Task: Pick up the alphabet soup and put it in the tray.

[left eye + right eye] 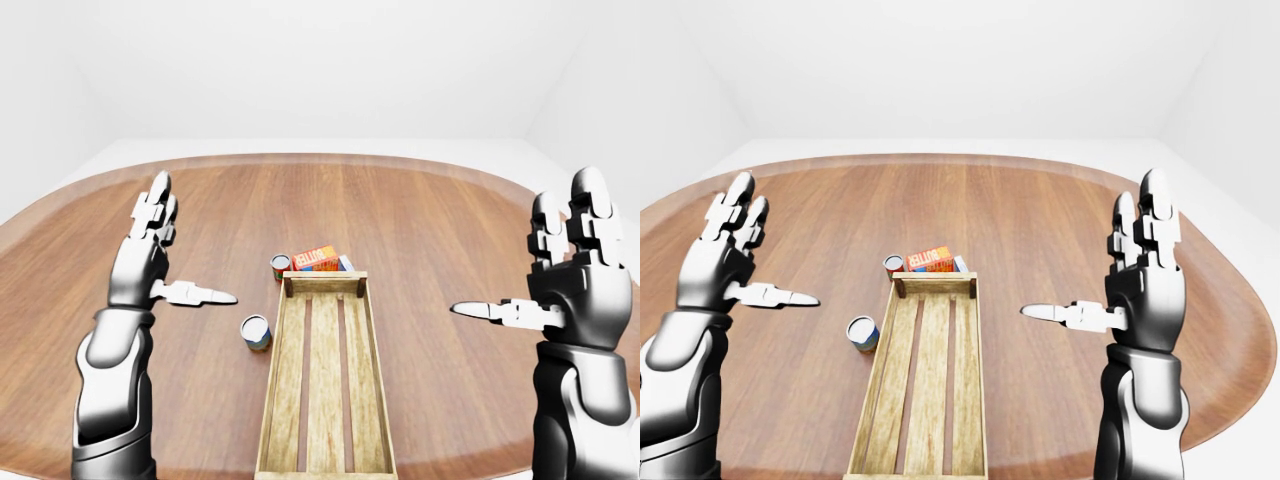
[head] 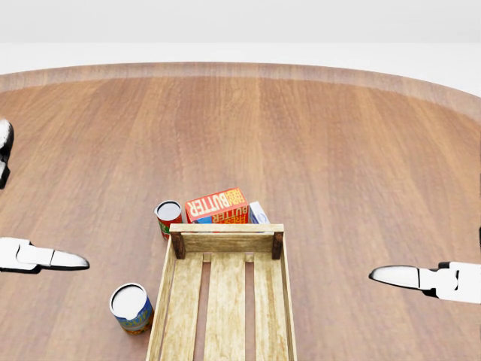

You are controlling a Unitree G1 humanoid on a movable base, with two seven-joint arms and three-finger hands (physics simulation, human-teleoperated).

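Observation:
The alphabet soup (image 2: 131, 308), a small can with a blue and orange label, stands upright on the table just left of the tray. The long wooden slatted tray (image 2: 225, 228) runs down the middle of the head view and holds nothing. My left hand (image 1: 190, 245) hovers open up and to the left of the can, thumb pointing toward it, with a clear gap between them. My right hand (image 1: 515, 255) is raised open to the right of the tray, well away from it. The thumbs of both hands and some left fingertips show in the head view.
A second can (image 2: 168, 218) with a red and green label stands at the tray's upper left corner. A red butter box (image 2: 216, 204) and a white carton (image 2: 258, 213) lie against the tray's top end. The round wooden table (image 2: 301, 135) stretches beyond them.

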